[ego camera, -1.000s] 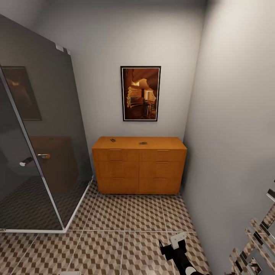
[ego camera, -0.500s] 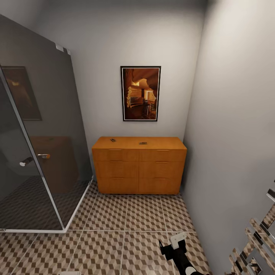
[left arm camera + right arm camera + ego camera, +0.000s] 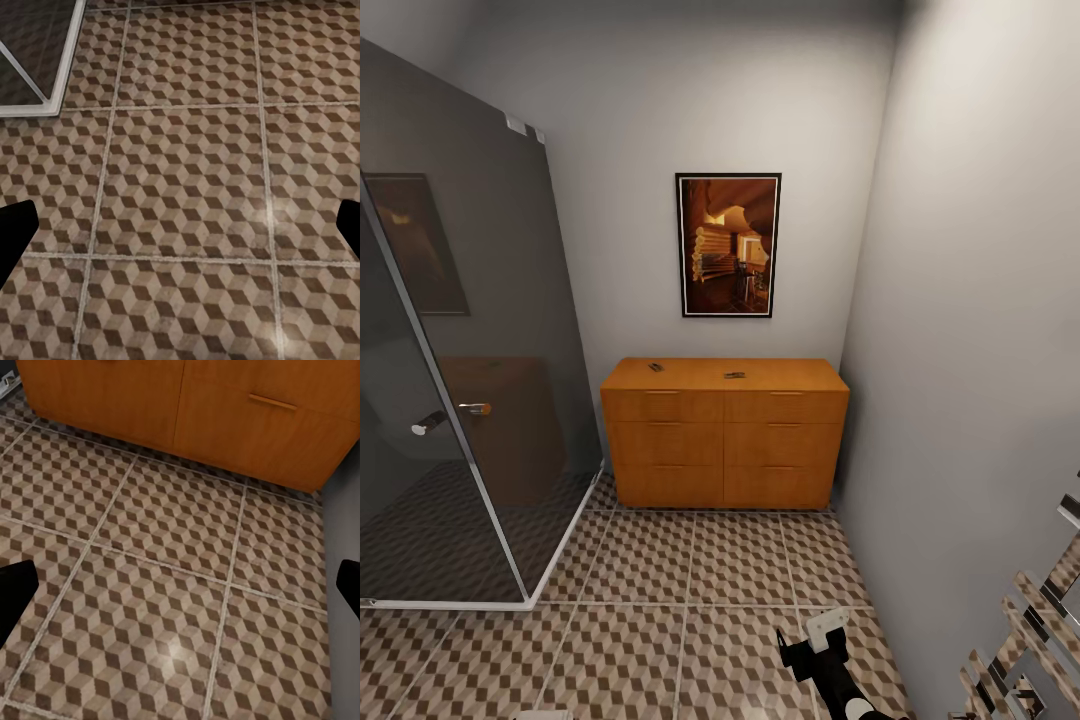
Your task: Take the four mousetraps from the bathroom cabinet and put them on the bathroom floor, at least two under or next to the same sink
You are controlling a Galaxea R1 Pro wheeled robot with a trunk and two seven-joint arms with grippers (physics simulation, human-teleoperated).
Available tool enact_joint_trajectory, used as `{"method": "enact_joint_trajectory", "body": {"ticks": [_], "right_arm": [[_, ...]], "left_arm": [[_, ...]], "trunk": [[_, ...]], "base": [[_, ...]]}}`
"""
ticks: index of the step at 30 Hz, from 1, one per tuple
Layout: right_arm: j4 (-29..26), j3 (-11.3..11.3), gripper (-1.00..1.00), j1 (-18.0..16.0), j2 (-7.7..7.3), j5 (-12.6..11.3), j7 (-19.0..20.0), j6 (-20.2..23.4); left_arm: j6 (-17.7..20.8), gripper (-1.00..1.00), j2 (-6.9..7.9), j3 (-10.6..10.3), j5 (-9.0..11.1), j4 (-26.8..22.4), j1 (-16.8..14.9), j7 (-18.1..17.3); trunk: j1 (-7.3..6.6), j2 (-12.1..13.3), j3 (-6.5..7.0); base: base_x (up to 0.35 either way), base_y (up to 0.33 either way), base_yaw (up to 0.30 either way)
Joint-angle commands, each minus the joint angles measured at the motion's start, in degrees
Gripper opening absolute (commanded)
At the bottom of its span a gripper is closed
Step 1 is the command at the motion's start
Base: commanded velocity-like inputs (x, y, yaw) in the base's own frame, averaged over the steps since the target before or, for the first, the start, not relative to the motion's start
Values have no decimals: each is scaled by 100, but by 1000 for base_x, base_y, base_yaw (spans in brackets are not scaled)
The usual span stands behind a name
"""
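Two small dark items, likely mousetraps [image 3: 656, 367] [image 3: 735, 375], lie on the cabinet [image 3: 725, 432] top at frame centre, too small to make out clearly. Cube-patterned floor [image 3: 660, 590] fills the lower half of the head view and runs to the cabinet's base. A dark glass shower [image 3: 450, 380] takes the left side, grey walls the rest, with a framed picture [image 3: 728, 245] above the cabinet. A chrome rack [image 3: 1030, 640] sits at lower right. The right gripper [image 3: 820, 640] hangs over the tiles at bottom centre-right, holding nothing; each wrist view shows its own dark fingers [image 3: 15, 232] [image 3: 15, 592] spread wide at opposite edges, over bare floor.
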Motion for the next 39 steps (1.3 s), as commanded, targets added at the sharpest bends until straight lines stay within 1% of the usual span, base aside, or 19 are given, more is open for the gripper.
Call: {"method": "enact_joint_trajectory", "body": {"ticks": [1, 39], "right_arm": [[7, 15, 100, -3, 1, 60, -56, -7], [7, 15, 100, -4, 1, 60, -56, -7]], "left_arm": [[-30, 100, -3, -49, 47, 21, -6, -11], [-30, 100, -3, -49, 47, 21, -6, -11]], "trunk": [[2, -5, -2], [2, -5, -2]], "base": [[0, 0, 0], [0, 0, 0]]}}
